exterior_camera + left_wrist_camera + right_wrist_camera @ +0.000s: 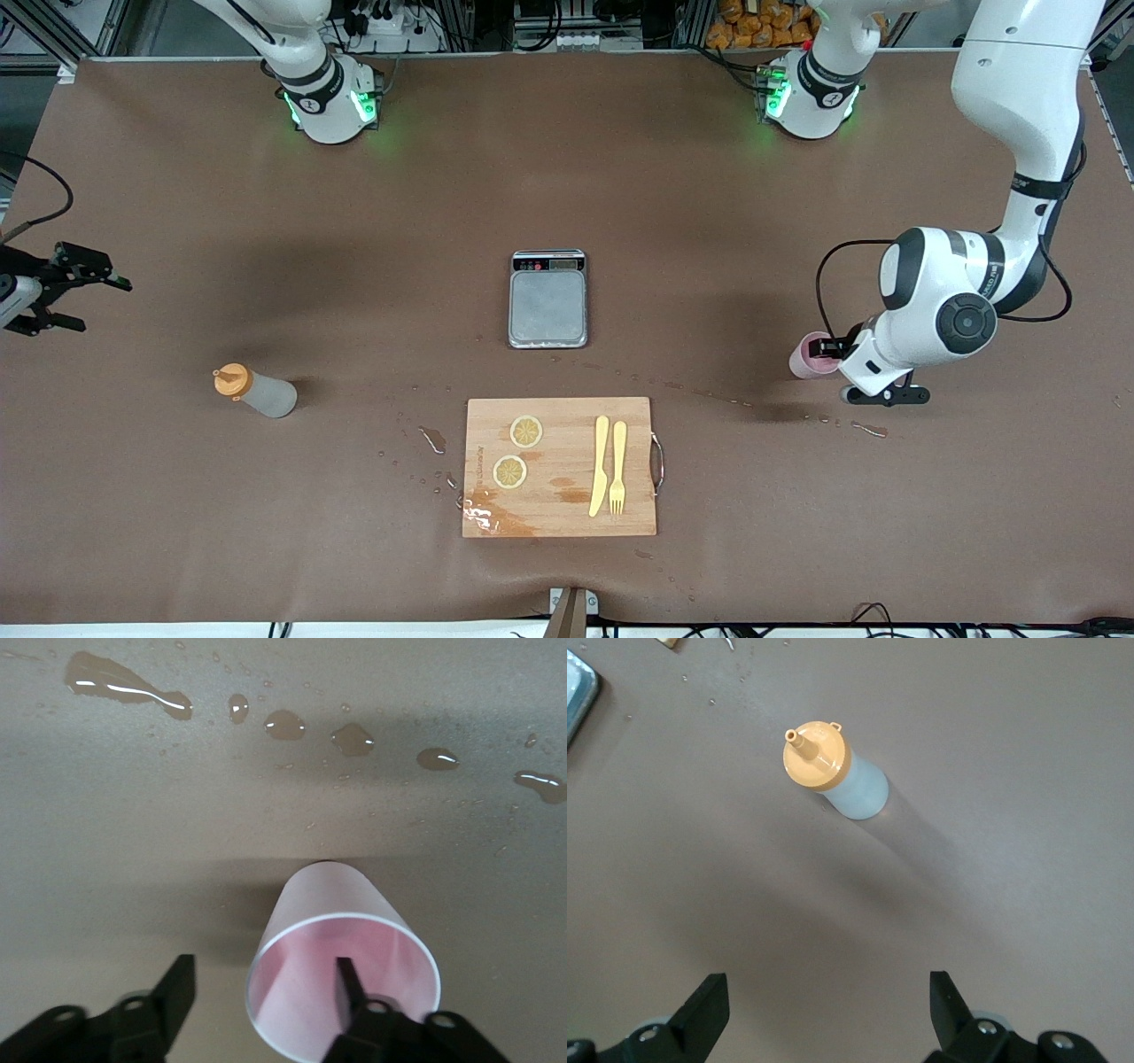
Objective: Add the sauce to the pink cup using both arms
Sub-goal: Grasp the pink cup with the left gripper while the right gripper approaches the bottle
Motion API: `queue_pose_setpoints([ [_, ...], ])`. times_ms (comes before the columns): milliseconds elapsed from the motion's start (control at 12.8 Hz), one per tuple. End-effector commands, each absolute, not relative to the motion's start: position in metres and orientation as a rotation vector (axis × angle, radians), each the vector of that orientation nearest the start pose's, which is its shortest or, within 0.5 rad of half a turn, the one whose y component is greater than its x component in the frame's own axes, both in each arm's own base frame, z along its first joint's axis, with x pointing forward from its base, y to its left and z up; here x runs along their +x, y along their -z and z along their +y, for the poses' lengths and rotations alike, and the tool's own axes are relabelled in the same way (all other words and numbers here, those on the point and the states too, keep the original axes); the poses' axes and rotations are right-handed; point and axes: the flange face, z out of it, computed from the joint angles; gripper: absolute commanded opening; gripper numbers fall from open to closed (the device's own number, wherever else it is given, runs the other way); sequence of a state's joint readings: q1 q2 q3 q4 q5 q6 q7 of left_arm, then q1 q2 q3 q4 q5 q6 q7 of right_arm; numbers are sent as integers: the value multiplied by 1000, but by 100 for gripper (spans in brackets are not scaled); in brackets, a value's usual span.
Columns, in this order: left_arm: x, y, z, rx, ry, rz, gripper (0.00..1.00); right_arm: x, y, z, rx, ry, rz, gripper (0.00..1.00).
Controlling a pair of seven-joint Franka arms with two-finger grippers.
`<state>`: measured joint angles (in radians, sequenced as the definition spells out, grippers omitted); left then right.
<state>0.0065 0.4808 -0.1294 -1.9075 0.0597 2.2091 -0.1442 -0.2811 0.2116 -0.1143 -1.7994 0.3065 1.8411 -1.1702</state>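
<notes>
Pink cup (341,970) straddled by the wide left claw (266,992) well in from the bench's edge; next, close. Right claw (828,1010) wide, not yet over the sauce bottle (833,775)

Robotics lab bench, not a real kitchen. Two white Franka arms (966,292) bolted along one table edge, bases lit green. Brown mat (266,532) over the whole table, aluminium framing, cables and power strips along the edge by the bases. Kitchen props staged: digital scale (548,299), cutting board (560,467) with lemon slices, plastic knife and fork.
</notes>
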Motion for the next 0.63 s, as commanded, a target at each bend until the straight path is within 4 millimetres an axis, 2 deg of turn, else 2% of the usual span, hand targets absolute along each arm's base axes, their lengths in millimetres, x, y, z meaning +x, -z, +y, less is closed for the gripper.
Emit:
queue_pose_setpoints([
  [0, 609, -227, -77, -3133, -248, -40, 0, 573, -402, -205, -2606, 149, -1008, 100],
  [157, 610, -226, -85, -3131, -238, -21, 0, 578, -381, -201, -2546, 165, -1072, 100],
  [313, 611, -230, -96, -3132, -219, 8, 0, 587, -351, -200, -2440, 249, -1243, 100],
  [470, 608, -238, -130, -3138, -200, 44, 0, 593, -326, -202, -2337, 348, -1356, 100],
  [548, 607, -247, -155, -3138, -177, -2, 0, 594, -316, -205, -2310, 376, -1372, 100],
])
